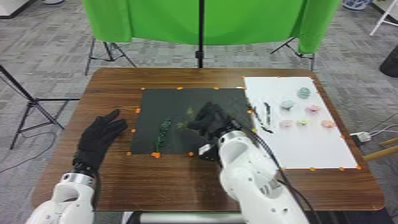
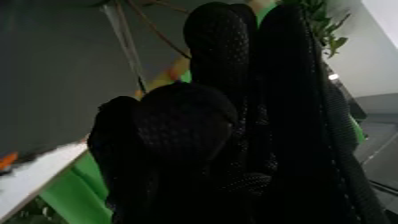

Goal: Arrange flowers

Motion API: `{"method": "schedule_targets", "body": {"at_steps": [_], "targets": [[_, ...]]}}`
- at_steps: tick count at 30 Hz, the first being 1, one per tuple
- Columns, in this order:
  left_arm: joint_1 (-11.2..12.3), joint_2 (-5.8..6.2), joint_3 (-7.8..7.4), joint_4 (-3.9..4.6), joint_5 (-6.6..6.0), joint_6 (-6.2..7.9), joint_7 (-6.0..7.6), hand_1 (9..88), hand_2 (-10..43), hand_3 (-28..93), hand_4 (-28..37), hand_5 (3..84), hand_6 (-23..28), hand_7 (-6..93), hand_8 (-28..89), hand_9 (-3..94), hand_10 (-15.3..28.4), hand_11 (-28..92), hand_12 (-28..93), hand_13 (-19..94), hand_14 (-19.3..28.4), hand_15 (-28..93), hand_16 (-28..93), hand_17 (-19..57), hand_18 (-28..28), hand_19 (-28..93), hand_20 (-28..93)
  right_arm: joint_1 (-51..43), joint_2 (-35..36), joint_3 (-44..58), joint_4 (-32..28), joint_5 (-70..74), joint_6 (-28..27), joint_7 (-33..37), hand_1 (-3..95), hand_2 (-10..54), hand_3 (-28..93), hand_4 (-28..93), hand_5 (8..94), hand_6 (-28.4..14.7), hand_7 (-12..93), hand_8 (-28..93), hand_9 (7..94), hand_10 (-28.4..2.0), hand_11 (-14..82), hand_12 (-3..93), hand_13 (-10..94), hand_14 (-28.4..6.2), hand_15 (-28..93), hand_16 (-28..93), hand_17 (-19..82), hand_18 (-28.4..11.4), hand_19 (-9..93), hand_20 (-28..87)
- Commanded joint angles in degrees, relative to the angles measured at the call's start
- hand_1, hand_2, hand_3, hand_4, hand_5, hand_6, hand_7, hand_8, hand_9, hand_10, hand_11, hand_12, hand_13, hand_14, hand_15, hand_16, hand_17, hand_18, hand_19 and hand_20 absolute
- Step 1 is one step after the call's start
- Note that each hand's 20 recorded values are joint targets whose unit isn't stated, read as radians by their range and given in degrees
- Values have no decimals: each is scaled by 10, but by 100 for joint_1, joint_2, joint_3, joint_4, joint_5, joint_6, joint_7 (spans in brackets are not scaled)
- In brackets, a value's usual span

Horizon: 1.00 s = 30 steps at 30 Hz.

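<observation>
My right hand [image 1: 211,121] is over the right part of the dark mat [image 1: 155,109], beside a faint yellowish item [image 1: 189,111]. In the right wrist view the black glove of my right hand [image 2: 222,130] has thin brown stems [image 2: 160,27] and green leaves [image 2: 324,27] near it; whether it holds them is unclear. A green sprig [image 1: 163,134] lies on the mat's left part. Dark green sprigs [image 1: 268,114] lie on the white sheet [image 1: 302,150], with pink flowers [image 1: 313,108], bluish-green flowers [image 1: 304,93] and a yellow one [image 1: 302,122]. My left hand [image 1: 100,136] hovers open over the table's left.
Orange tabs [image 1: 156,155] line the edges of the mat and the sheet on the brown table [image 1: 160,185]. A green backdrop [image 1: 240,22] on stands hangs beyond the far edge. A dark cable runs along my right arm.
</observation>
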Motion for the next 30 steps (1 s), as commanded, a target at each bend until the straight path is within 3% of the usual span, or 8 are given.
{"method": "schedule_targets", "body": {"at_steps": [1,7,30], "targets": [[-1,13,28,42,52,-122,-98,201,-44,654,-255,429,62,53,-46,435,144,159,140,344,167,115,49,62,123,25,182,-130,-266,-151,101,-195,42,-70,757,-31,171,40,798,-11,259,150,888,-106,344,232,925,3,570,338,674,-85,932,518],[-40,2,36,71,70,-246,-176,198,-44,654,-254,426,60,52,-46,435,143,158,139,344,168,116,48,61,124,26,181,-138,-393,-99,296,-195,86,-114,744,-33,167,50,798,-15,262,152,890,-108,345,233,929,2,566,338,677,-86,932,513],[-76,-18,25,97,114,-373,-292,197,-42,648,-248,420,58,45,-42,434,144,153,140,344,169,113,48,57,128,26,177,-194,-460,-69,423,-140,-62,-405,703,-31,137,60,746,-26,217,121,882,-110,369,240,927,-3,554,339,671,-90,932,494]]}}
